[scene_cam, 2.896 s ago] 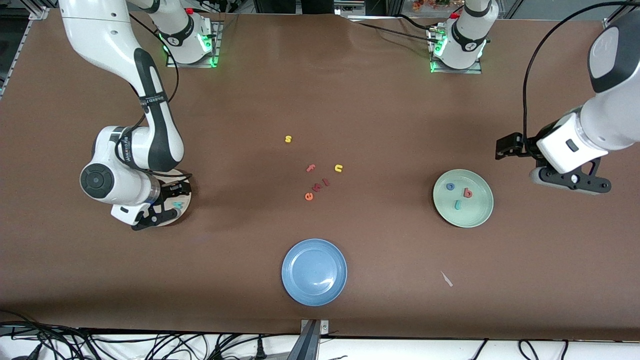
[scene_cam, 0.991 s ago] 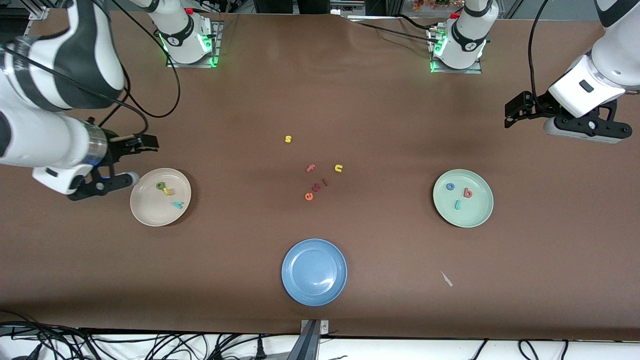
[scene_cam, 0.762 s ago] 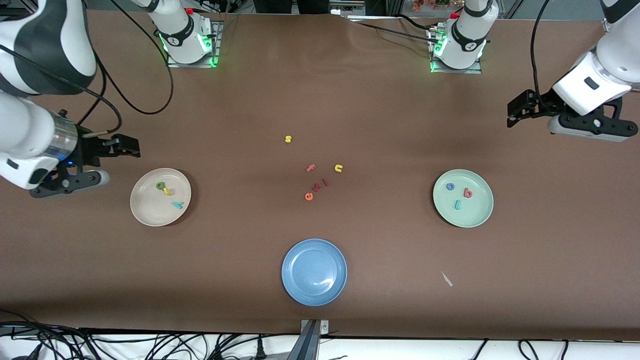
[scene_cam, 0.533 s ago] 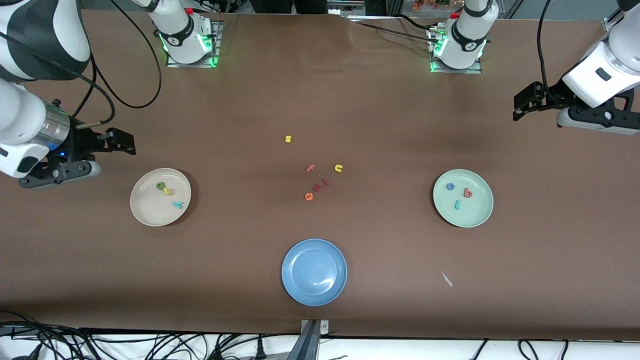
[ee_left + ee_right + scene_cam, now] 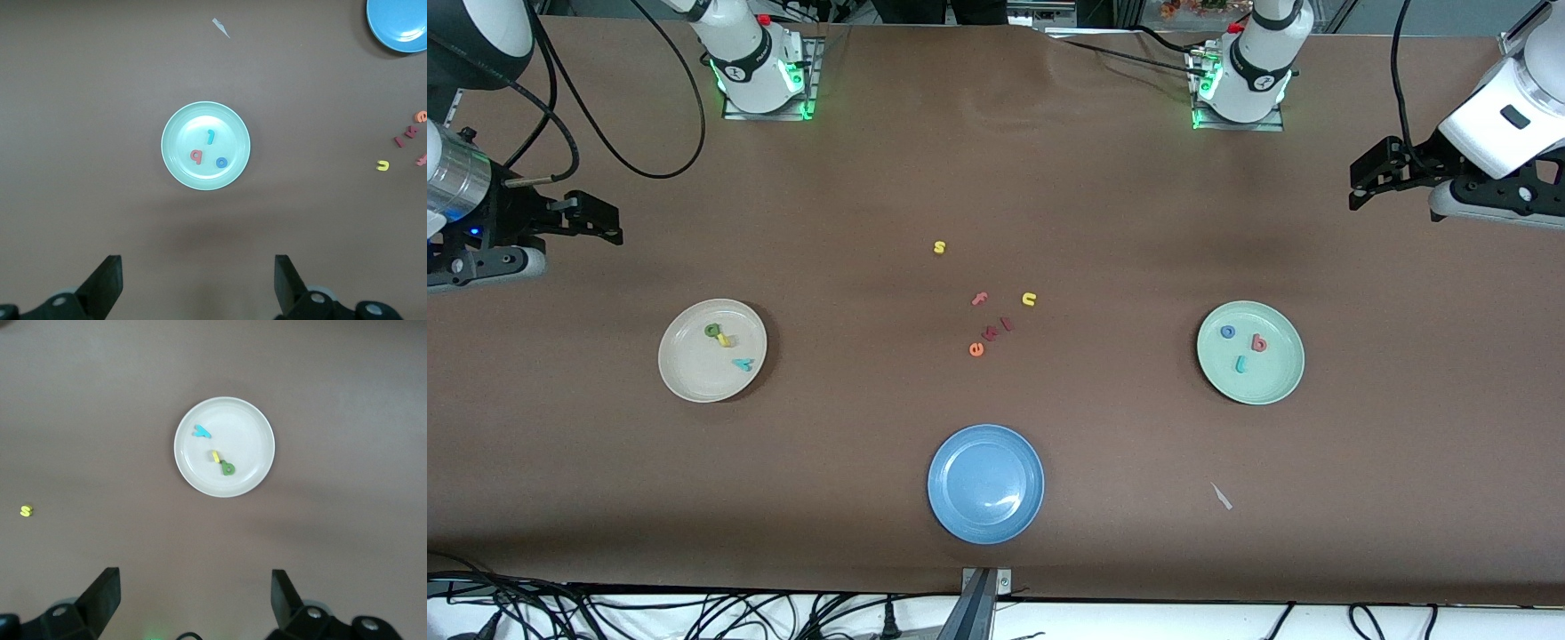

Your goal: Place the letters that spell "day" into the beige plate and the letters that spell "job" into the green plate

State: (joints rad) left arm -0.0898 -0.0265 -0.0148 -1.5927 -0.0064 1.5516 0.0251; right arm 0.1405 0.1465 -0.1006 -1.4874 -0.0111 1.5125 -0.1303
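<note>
**Both words spelled out, both plates filled: sorting job looks finished**

Front view: the beige plate [image 5: 711,350], at 9 o'clock on the bench [image 5: 996,178], holds the letters that spell "day" [image 5: 725,342]; the green plate [image 5: 1250,353], at 3 o'clock, holds the letters that spell "job" [image 5: 1242,342]; the blue plate [image 5: 985,483] sits at 6 o'clock and the spare letters [image 5: 987,311] at centre. Left wrist view: the left gripper [image 5: 198,283], jaws wide and empty, hangs over bare bench beside the green plate. Right wrist view: the right gripper [image 5: 195,597], likewise agape and empty, hangs beside the beige plate. Nothing appears left to move.
</note>
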